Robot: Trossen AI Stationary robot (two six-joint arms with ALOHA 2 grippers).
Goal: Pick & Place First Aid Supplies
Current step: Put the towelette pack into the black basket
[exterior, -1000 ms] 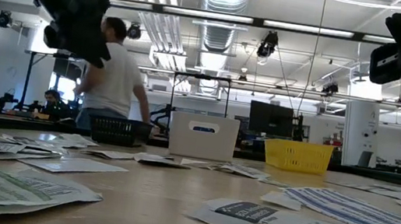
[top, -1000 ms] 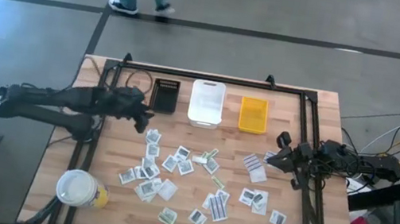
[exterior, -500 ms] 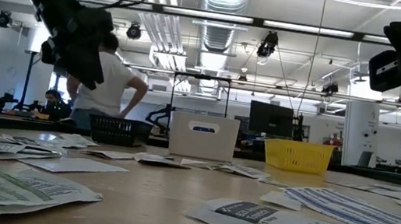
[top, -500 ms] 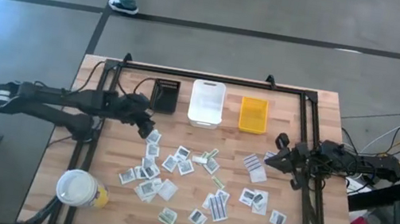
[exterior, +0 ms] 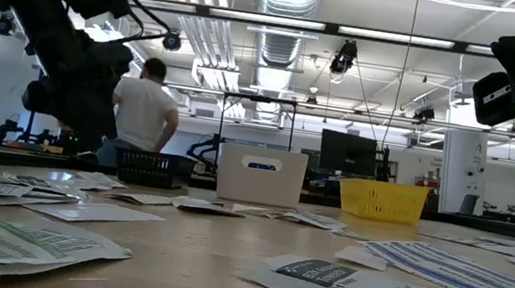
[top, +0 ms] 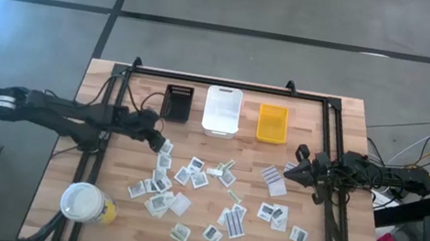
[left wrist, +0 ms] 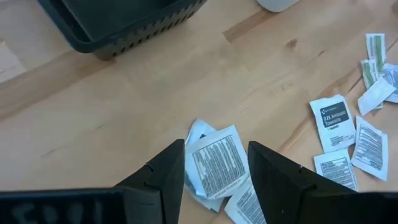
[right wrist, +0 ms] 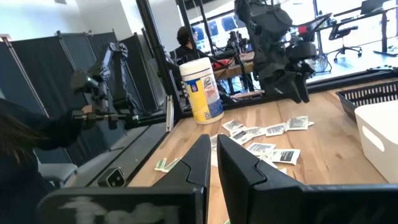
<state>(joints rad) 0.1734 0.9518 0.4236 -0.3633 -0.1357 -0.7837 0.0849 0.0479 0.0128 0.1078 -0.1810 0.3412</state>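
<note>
the left hand (left wrist: pixel 214 171) hangs low over the worktop (left wrist: pixel 124 106), fingers spread to either side of a white printed packet (left wrist: pixel 217 160) that lies flat directly beneath, its long axis running roughly along the gap (so a straight descent should bracket it). more packets (top: pixel 191 188) scatter beyond. the right hand (top: pixel 298 165), pressed together and empty, waits well apart.

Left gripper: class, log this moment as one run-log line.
left gripper: jaws open, over white packet | right gripper: shut, waiting | black bin: nearby
</note>
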